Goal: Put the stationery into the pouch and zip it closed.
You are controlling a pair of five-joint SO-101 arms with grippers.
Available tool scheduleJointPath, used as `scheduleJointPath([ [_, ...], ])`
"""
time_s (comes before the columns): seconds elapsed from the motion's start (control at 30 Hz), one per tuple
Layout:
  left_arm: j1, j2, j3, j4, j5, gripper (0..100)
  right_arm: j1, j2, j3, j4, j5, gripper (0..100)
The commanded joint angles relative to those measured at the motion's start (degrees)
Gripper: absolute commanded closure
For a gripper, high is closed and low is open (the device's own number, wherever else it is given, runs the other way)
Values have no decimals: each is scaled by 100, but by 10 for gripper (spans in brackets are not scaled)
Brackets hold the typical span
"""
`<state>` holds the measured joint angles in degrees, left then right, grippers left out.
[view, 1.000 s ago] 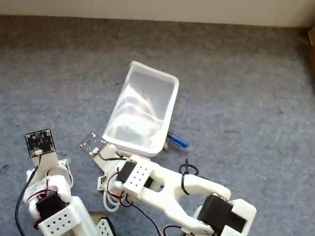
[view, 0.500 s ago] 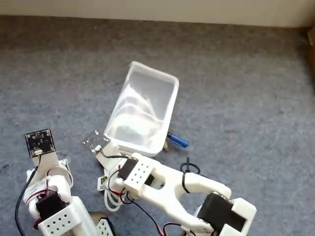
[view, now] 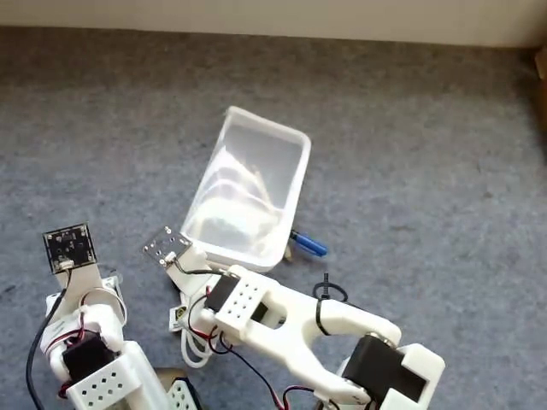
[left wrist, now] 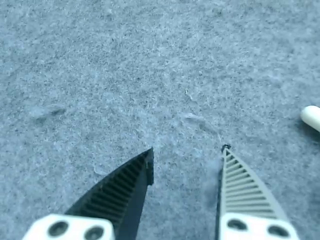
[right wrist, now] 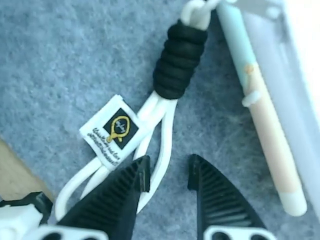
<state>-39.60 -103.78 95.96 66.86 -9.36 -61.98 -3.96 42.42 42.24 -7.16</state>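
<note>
A translucent pouch (view: 248,192) lies on the grey carpet, with a blue pen-like item (view: 308,245) at its near corner. In the right wrist view its edge (right wrist: 302,55) runs beside a peach and pale-blue pen (right wrist: 265,110). A coiled white cable (right wrist: 162,125) with a black wrap (right wrist: 180,57) and a white tag (right wrist: 111,129) lies under my right gripper (right wrist: 167,165). That gripper is narrowly open, its tips over the cable's strands. My left gripper (left wrist: 186,152) hangs open over bare carpet, holding nothing.
The right arm (view: 273,316) stretches from the near right toward the pouch's near end, over the cable loops (view: 190,348). The left arm (view: 81,333) stands at the near left. A white rounded tip (left wrist: 311,117) pokes in at the left wrist view's edge.
The right arm's wrist shifted slightly over the cable between the earliest frame and now. The left arm, pouch and blue item stayed put.
</note>
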Motion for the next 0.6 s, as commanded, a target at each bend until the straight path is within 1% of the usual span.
scheduleJointPath([
  [0.0, 66, -48, 119, -114, 44, 791, 145, -13, -198, 75, -9, 866],
  [0.13, 66, -48, 119, -114, 44, 791, 145, -13, -198, 84, 0, 962],
  [0.2, 66, -48, 119, -114, 44, 791, 145, -13, -198, 92, 246, 994],
  [0.3, 66, -48, 119, -114, 44, 791, 145, -57, -180, 127, 563, 994],
  [0.5, 66, -48, 119, -105, 44, 791, 242, -75, -233, 1024, 642, 994],
  [0.57, 66, -48, 119, -105, 44, 791, 356, -84, -233, 1191, 853, 994],
])
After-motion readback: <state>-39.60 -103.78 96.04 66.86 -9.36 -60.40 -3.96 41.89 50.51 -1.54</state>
